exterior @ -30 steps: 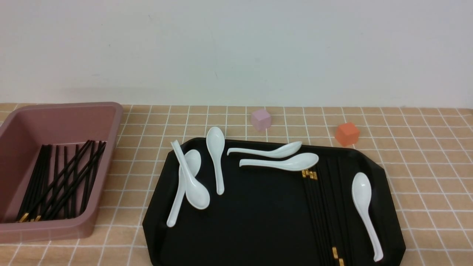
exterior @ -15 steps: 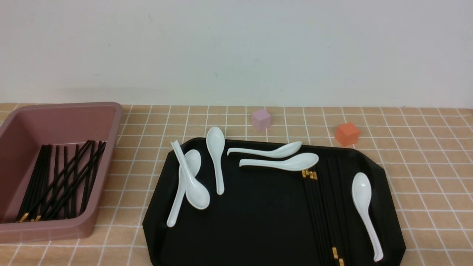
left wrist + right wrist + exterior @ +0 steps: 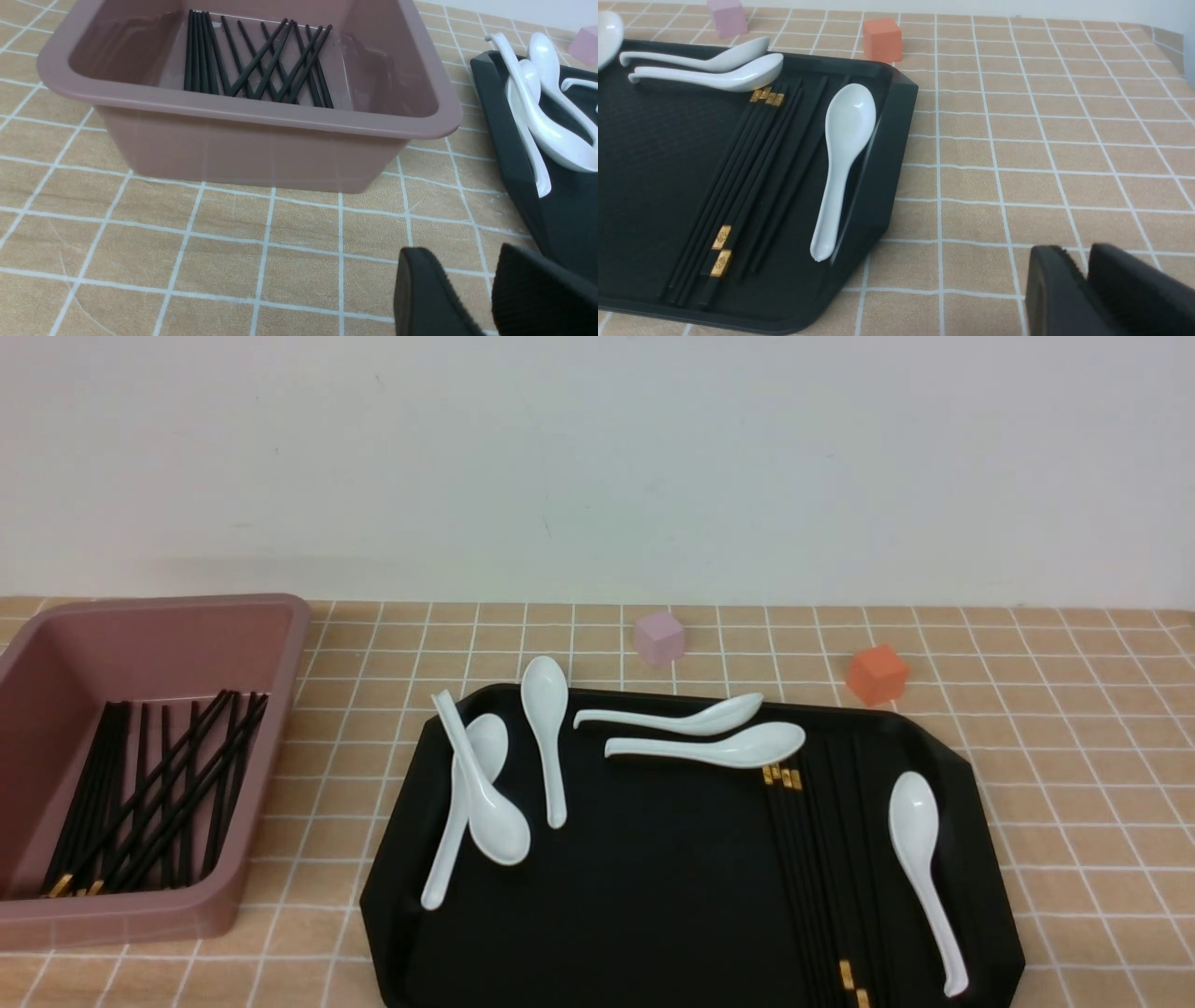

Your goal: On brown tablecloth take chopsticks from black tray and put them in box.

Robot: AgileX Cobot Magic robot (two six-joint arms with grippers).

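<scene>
On the brown tablecloth [image 3: 1074,756] lies the black tray [image 3: 653,896]. Several black chopsticks [image 3: 812,868] with gold bands lie side by side in its right part, also in the right wrist view [image 3: 752,177]. More chopsticks [image 3: 149,784] lie crossed inside the mauve box [image 3: 140,919] at the left. My left gripper [image 3: 462,254] hovers over bare cloth in front of the box [image 3: 261,149], open and empty. My right gripper [image 3: 1074,252] is over the cloth to the right of the tray [image 3: 882,154], its tips a narrow gap apart with nothing between. Neither gripper shows in the front view.
Several white spoons [image 3: 551,747] lie on the tray; one [image 3: 915,859] lies right beside the chopsticks, another [image 3: 738,747] rests at their gold ends. A pink cube [image 3: 659,637] and an orange cube [image 3: 877,674] stand behind the tray.
</scene>
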